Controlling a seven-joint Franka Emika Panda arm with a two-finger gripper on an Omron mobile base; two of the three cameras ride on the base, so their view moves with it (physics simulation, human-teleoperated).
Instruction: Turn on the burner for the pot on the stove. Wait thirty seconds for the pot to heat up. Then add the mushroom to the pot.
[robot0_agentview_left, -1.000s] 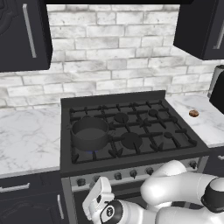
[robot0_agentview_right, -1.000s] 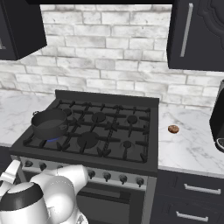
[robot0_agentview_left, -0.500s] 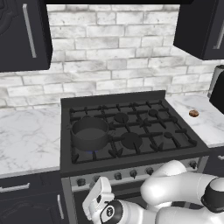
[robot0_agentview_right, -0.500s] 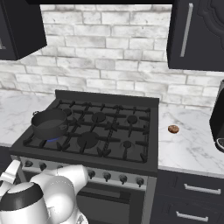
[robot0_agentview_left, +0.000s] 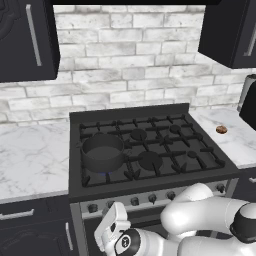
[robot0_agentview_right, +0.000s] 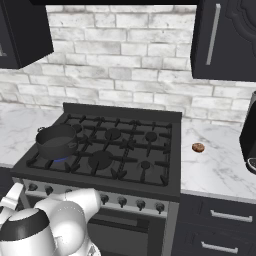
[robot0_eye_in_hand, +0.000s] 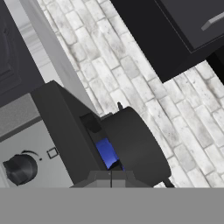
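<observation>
Gripper (robot0_eye_in_hand: 111, 178), its fingers pressed together on nothing, is hanging low in front of the stove (robot0_agentview_left: 150, 150), just below the silvery front strip with its row of knobs (robot0_agentview_left: 134, 201). Past that strip the pot (robot0_agentview_left: 103, 152) is sitting on the stove's front left grate, over the burner (robot0_agentview_left: 106, 173) that is showing a small blue flame. Farther off, the mushroom (robot0_agentview_left: 221, 130) is lying on the marble counter (robot0_agentview_left: 235, 142) to the right of the stove, well apart from the pot, and a brick wall (robot0_agentview_left: 135, 55) is rising behind the stove.
</observation>
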